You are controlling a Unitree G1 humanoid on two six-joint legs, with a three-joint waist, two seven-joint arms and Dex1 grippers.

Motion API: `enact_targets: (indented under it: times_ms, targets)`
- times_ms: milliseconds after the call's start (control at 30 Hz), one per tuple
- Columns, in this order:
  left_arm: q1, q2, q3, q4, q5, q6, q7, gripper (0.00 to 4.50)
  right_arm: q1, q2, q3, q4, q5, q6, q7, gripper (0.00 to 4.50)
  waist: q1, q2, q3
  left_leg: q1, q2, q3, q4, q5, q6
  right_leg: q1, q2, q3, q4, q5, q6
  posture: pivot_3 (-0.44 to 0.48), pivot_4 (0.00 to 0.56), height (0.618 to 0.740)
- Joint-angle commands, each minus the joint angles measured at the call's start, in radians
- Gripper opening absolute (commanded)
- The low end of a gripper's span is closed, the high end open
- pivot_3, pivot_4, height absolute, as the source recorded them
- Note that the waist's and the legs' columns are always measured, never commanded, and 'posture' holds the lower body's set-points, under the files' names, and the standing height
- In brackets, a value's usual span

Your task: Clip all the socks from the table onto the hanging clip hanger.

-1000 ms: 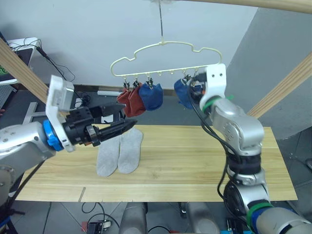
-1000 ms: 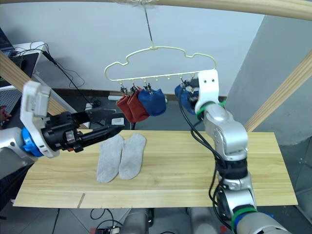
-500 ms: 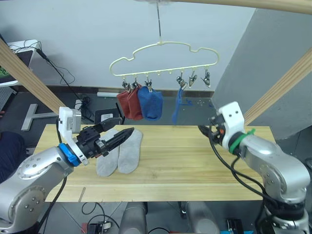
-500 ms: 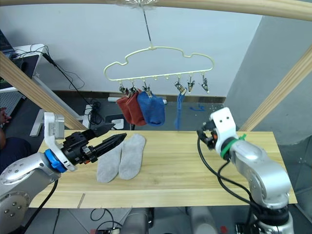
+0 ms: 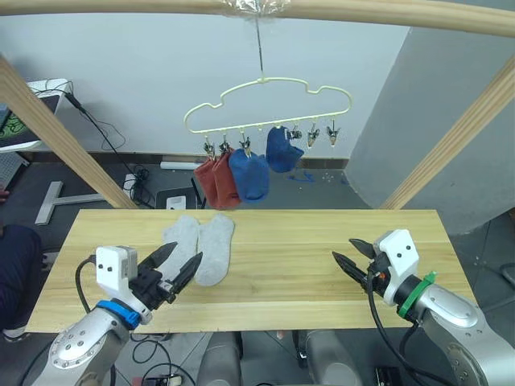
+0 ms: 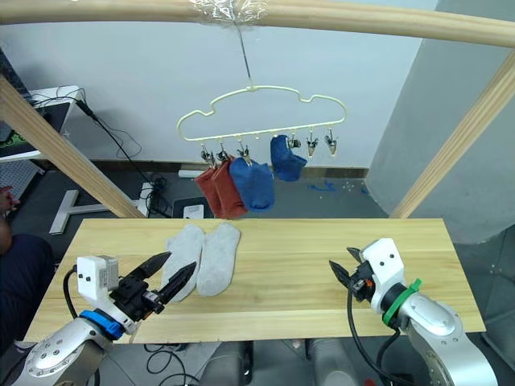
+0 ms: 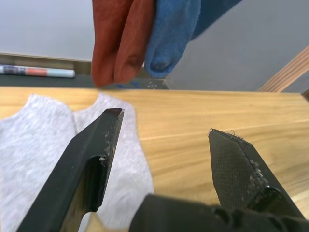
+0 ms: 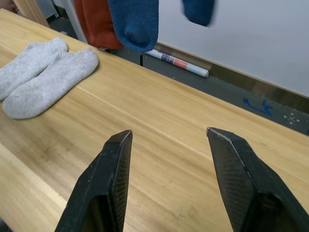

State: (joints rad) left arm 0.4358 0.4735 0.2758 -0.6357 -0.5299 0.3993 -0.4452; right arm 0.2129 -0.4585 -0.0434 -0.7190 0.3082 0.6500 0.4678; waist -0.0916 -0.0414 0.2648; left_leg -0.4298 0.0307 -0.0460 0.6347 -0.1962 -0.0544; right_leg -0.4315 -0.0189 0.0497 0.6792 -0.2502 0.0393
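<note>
Hanger [image 5: 265, 103]: upper centre; four socks clipped, two clips spare.
Grey socks [image 5: 197, 247]: flat on table [image 5: 322, 241], awaiting pickup.
Left gripper [image 5: 175, 263]: spread, lower left, aimed at them.
Right gripper [image 5: 351, 256]: spread, empty, lower right.

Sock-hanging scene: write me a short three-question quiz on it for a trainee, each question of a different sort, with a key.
1. How many socks lie on the table?
2. True or false: the left gripper is shut on a grey sock.
3. Which colours hang from the clip hanger? A) grey only B) rust red and blue C) blue only

Key
1. Two, the grey socks, side by side near the left gripper.
2. False. Its fingers are open and hold nothing; the right gripper is open too.
3. B. Two rust red socks and two blue socks hang from the clips.
</note>
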Motion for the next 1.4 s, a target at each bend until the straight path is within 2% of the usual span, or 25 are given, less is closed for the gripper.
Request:
enact_targets:
  times_ms: [33,167,433,767,1000,1400]
  targets:
    - [0.040,-0.060,-0.048,-0.064,0.028,-0.029,0.042,3.22,0.008,-0.008,-0.015,0.007,0.002,-0.053,0.013,2.54,0.001,-0.001,-0.009,0.001,0.000,0.000,0.001,0.000,0.000,0.001,0.000,0.000,0.000,0.000,0.000,-0.134,0.206,0.740]
    - [0.062,-0.139,-0.094,-0.085,0.066,-0.056,0.091,3.22,0.013,0.000,0.006,-0.004,0.007,-0.041,0.003,2.54,0.002,0.000,-0.014,0.004,0.000,-0.001,0.002,0.000,0.000,0.007,-0.001,-0.001,-0.003,0.000,0.000,-0.133,0.208,0.740]
    - [0.103,-0.201,-0.134,-0.093,0.093,-0.083,0.119,3.22,0.026,0.011,0.019,-0.011,0.004,-0.049,-0.012,2.54,0.003,0.000,-0.015,0.004,0.001,-0.001,0.002,0.000,0.000,0.008,0.000,-0.002,-0.006,-0.001,0.000,-0.139,0.221,0.740]
    - [0.102,-0.208,-0.140,-0.124,0.092,-0.059,0.147,3.22,0.036,0.013,0.031,-0.019,0.003,-0.047,-0.031,2.54,0.003,0.001,-0.015,0.004,0.001,-0.001,0.001,-0.001,0.000,0.008,-0.002,-0.002,-0.008,-0.002,0.000,-0.134,0.230,0.740]
    - [0.106,-0.208,-0.138,-0.139,0.095,-0.056,0.168,3.22,0.027,0.018,0.036,-0.010,0.009,-0.057,-0.033,2.54,0.006,0.001,-0.015,0.003,0.001,-0.001,-0.005,-0.001,0.000,0.010,-0.002,-0.003,-0.017,-0.002,0.000,-0.128,0.230,0.740]
    - [0.102,-0.199,-0.117,-0.120,0.104,-0.075,0.168,3.22,0.041,0.022,0.011,-0.021,0.032,-0.072,-0.028,2.54,0.006,0.001,-0.015,0.002,0.001,-0.002,-0.005,-0.001,0.000,0.009,-0.001,-0.003,-0.017,-0.003,0.002,-0.135,0.236,0.740]
